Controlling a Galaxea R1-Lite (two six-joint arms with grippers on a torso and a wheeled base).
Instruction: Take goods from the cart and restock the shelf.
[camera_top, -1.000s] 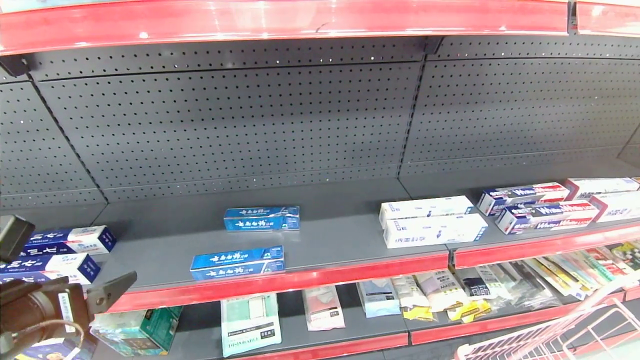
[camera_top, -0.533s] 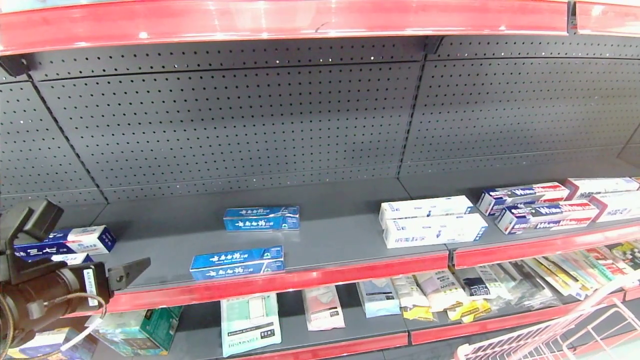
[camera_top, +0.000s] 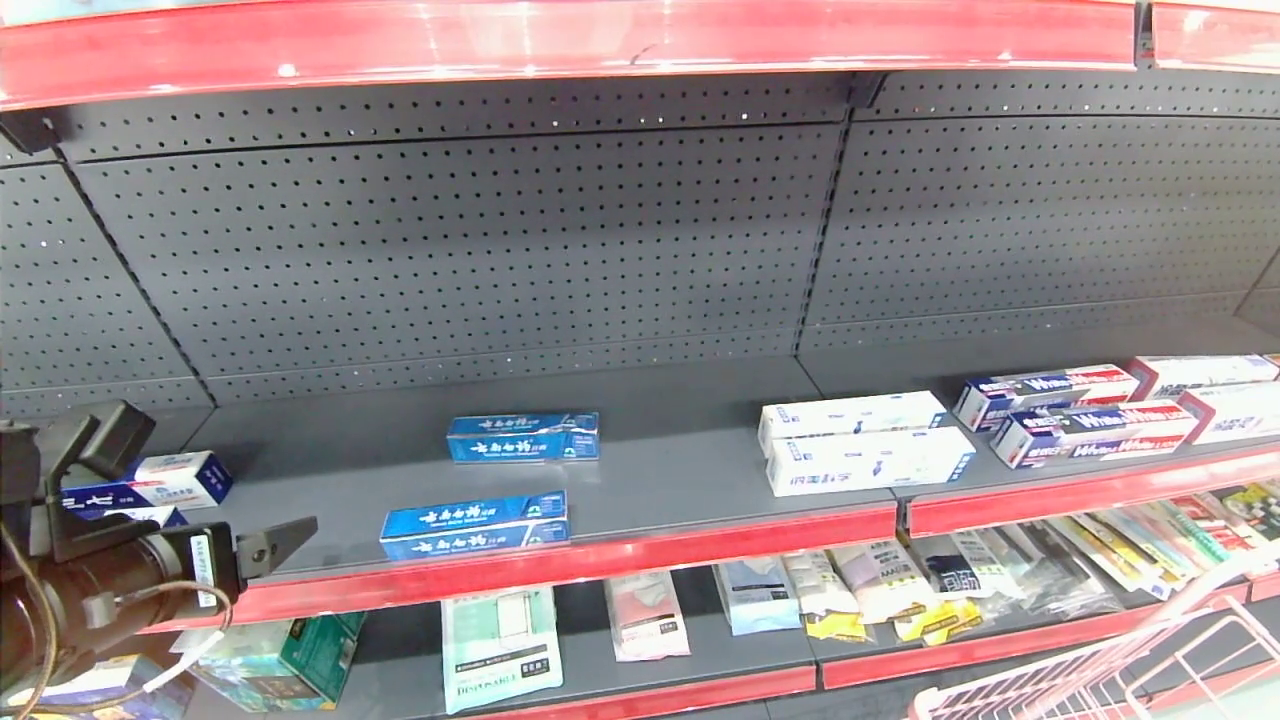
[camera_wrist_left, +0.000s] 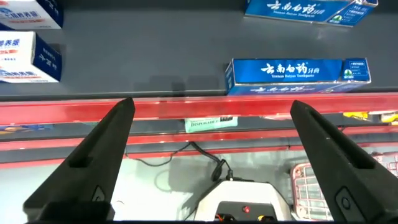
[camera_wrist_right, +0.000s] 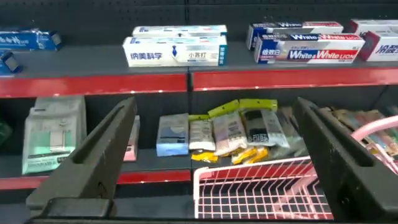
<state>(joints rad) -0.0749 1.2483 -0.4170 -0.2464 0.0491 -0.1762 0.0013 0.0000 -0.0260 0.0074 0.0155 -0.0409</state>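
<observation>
My left gripper (camera_top: 205, 490) hangs open and empty at the far left, just in front of the grey shelf's red front lip (camera_top: 600, 560). Two blue and white boxes (camera_top: 150, 480) lie behind it. In the left wrist view the left gripper (camera_wrist_left: 212, 104) frames a blue toothpaste box (camera_wrist_left: 297, 74) lying at the shelf's front edge; a second blue box (camera_top: 522, 436) lies farther back. My right gripper (camera_wrist_right: 216, 102) is open and empty above the pink wire cart (camera_wrist_right: 261, 186), facing the white boxes (camera_wrist_right: 175, 51).
White boxes (camera_top: 868, 458) and red, white and blue boxes (camera_top: 1090, 430) lie on the shelf's right half. The lower shelf (camera_top: 700, 690) holds bagged goods. The pink cart (camera_top: 1100, 670) stands at the lower right. Bare shelf lies between the blue and the white boxes.
The left gripper has moved right, toward the shelf's front edge, staying open. The boxes have not moved.
</observation>
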